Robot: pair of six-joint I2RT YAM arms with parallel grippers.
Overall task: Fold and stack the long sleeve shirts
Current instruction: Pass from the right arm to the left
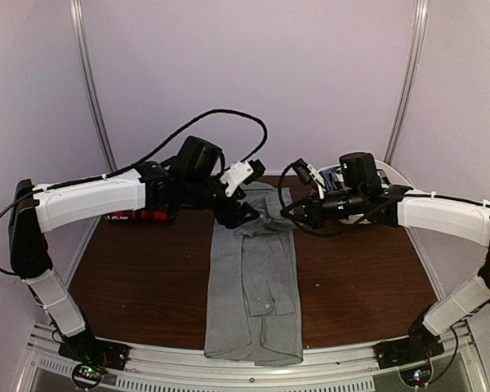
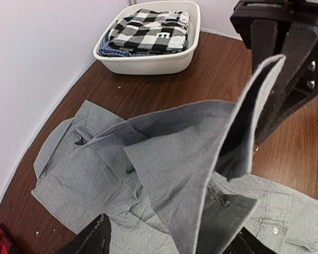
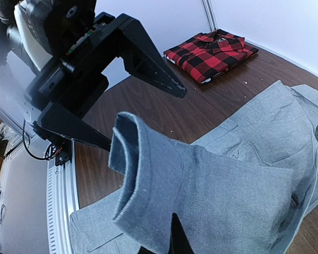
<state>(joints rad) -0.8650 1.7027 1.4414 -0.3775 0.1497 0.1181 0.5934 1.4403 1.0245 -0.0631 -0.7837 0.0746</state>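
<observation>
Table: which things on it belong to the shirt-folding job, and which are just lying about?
For the job:
- grey shirt
- red plaid shirt
- checked shirt in the tub

Lying about:
- white tub

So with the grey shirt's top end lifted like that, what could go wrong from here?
1. Only the right fingers pinch the raised fold of the grey shirt. The left fingers stand open beside it, so the fold may sag or twist and land skewed.
2. Both sets of fingers sit close together over the collar end, so they could bump on the next move.
</observation>
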